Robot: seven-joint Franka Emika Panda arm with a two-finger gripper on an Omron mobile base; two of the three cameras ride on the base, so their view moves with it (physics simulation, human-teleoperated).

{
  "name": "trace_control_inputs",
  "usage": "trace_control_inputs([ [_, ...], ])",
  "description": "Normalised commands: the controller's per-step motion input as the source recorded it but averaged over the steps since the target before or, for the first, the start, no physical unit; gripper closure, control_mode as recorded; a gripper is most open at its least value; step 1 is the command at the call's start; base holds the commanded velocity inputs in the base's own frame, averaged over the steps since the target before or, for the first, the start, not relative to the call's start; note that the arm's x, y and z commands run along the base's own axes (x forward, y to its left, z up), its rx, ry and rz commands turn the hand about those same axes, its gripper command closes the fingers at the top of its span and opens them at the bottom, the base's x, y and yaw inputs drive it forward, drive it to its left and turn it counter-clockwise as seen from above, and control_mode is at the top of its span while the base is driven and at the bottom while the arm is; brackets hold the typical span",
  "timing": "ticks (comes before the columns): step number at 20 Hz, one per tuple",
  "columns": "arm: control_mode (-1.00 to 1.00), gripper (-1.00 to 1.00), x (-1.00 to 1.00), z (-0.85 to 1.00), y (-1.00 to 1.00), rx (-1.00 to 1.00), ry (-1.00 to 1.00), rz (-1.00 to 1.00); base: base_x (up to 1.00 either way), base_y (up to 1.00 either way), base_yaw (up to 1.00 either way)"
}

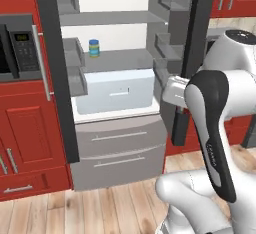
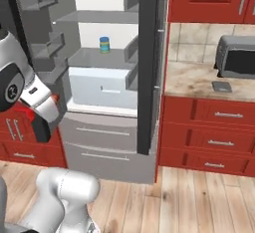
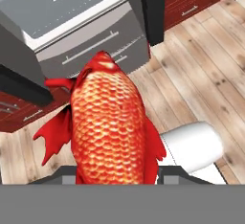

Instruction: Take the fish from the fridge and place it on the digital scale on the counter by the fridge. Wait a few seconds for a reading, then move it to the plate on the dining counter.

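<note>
The fish is already taken out of the fridge and is held in the gripper, whose jaws are closed on its lower body; the fingertips themselves are seen on both sides of the fish. In the hand view it is seen above the wooden floor, in front of the lower fridge drawers. In the right base view a small red part of it is seen at the gripper. The first step is therefore judged as done. The placing on the digital scale, the waiting and the move to the plate are still left.

The fish is red-orange, with a scaled skin and thin pointed fins. The scale is a small flat grey pad on the marbled counter. The fridge is of dark grey steel with grey shelves and a pale drawer. A blue jar with a yellow band is left on a shelf.
</note>
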Motion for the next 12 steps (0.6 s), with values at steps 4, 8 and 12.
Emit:
trace_control_inputs([
  [4, 1.0, 1.0, 0.0, 0.0, 0.0, 0.0, 0.0, 0.0, -0.3, -0.93, 0.0],
  [8, 1.0, 1.0, 0.0, 0.0, 0.0, 0.0, 0.0, 0.0, -0.11, -1.0, 0.0],
  [12, 1.0, 1.0, 0.0, 0.0, 0.0, 0.0, 0.0, 0.0, -0.01, -1.0, 0.0],
])
